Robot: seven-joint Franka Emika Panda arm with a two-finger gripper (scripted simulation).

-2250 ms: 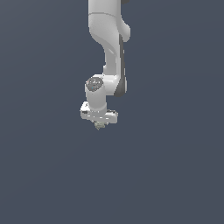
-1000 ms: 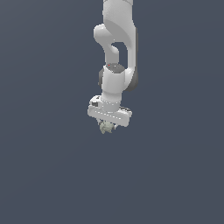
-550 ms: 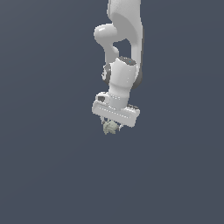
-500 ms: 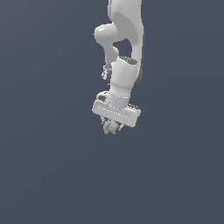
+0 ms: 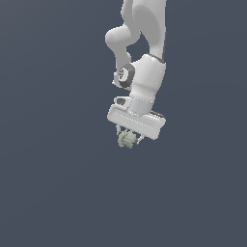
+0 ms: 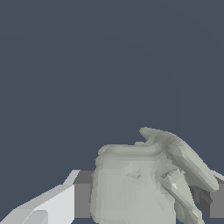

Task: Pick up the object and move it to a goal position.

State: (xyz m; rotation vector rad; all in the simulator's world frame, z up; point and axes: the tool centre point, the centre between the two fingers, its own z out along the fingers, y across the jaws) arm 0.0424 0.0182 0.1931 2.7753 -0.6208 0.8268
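Note:
The object [image 5: 127,140] is a small pale grey-green lumpy figure with stubby protrusions. It hangs between the fingers under the white hand of the arm in the exterior view. My gripper [image 5: 129,140] is shut on it and holds it up against the plain dark grey background. In the wrist view the object [image 6: 140,183] fills the space between the two fingers [image 6: 81,199], with finger-like lobes sticking out to one side. No goal marker shows in either view.
The white arm [image 5: 144,58] comes down from the top of the exterior view. Around it there is only a uniform dark grey background, with no visible surface, edges or other things.
The arm has swung toward the exterior view's right and tilted, carrying the object with it. The hand stands slightly higher than a second ago. The grip on the object has stayed shut.

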